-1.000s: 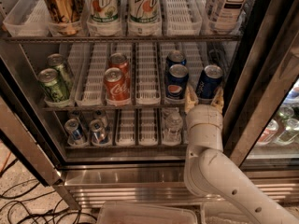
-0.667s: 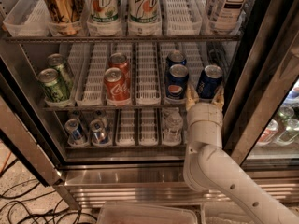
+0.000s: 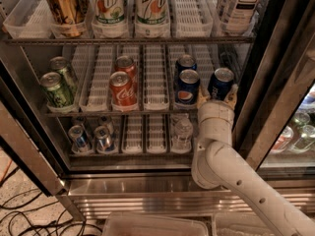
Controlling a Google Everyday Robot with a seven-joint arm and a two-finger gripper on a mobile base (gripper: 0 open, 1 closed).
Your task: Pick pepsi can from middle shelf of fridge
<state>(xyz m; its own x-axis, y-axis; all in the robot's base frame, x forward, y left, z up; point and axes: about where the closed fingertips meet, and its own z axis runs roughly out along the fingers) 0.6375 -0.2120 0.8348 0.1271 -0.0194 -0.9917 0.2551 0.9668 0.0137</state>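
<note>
the pepsi can (image 3: 221, 81) stands upright at the front of the rightmost lane of the middle shelf (image 3: 147, 111), long axis vertical, silver top showing. it lies directly ahead of the gripper (image 3: 216, 95) and slightly above it, so close that its lower body meets the gripper's front end. whether the gripper has clamped on the can or only brackets it, i cannot tell. the white wrist comes up from below, in line with the can, so the move ahead looks like a straight pull back out of the lane. just left of the gripper, two more blue cans (image 3: 187, 86) sit one behind the other. further left stands a red cola can (image 3: 121, 90), and the fridge (image 3: 147, 183) frame lies below the wrist.
</note>
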